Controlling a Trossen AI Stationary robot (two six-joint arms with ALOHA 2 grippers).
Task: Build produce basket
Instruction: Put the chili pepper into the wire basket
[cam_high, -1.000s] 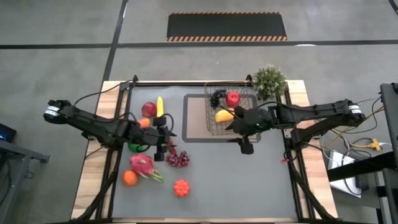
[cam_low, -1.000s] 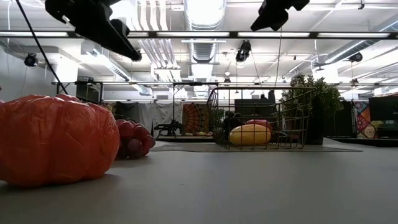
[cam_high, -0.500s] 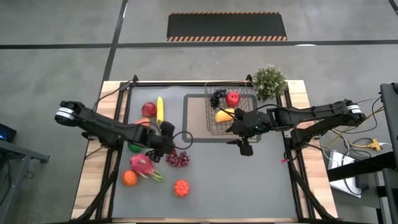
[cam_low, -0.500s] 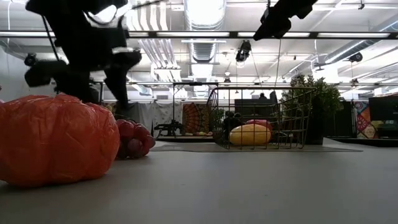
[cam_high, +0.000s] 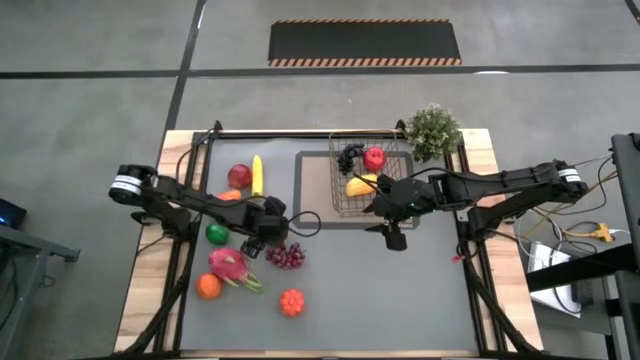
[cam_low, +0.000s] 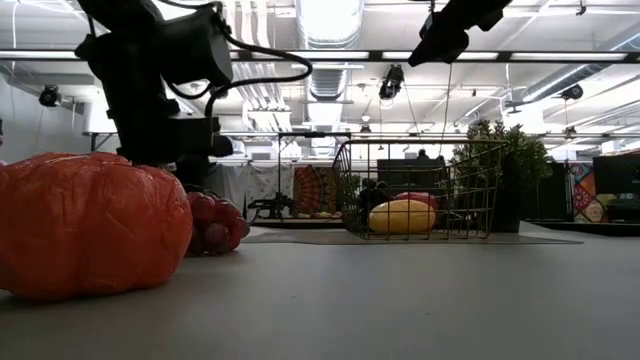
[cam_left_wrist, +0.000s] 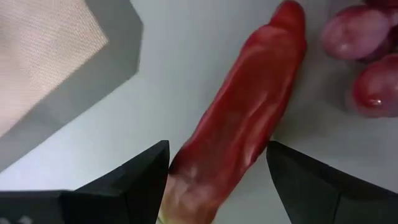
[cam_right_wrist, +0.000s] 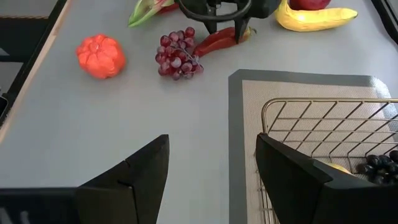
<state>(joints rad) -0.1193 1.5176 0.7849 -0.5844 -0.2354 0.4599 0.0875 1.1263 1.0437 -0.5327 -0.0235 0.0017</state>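
Left wrist view: left gripper (cam_left_wrist: 217, 180) spread, fingers astride red chili pepper (cam_left_wrist: 239, 134), not yet pinched. Pepper beside red grapes (cam_high: 287, 256), well apart from basket (cam_high: 371, 185). Judged light, stiff, smooth, slippery; grip advised mid-body. Right gripper (cam_right_wrist: 211, 177) spread, empty, near basket.

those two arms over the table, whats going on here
The robot is filling a wire basket with toy produce. A mango, a red apple and dark grapes are already inside. The left gripper is down over a long red chili pepper beside the red grapes, fingers open on either side of it, not yet closed. The right gripper waits open next to the basket.
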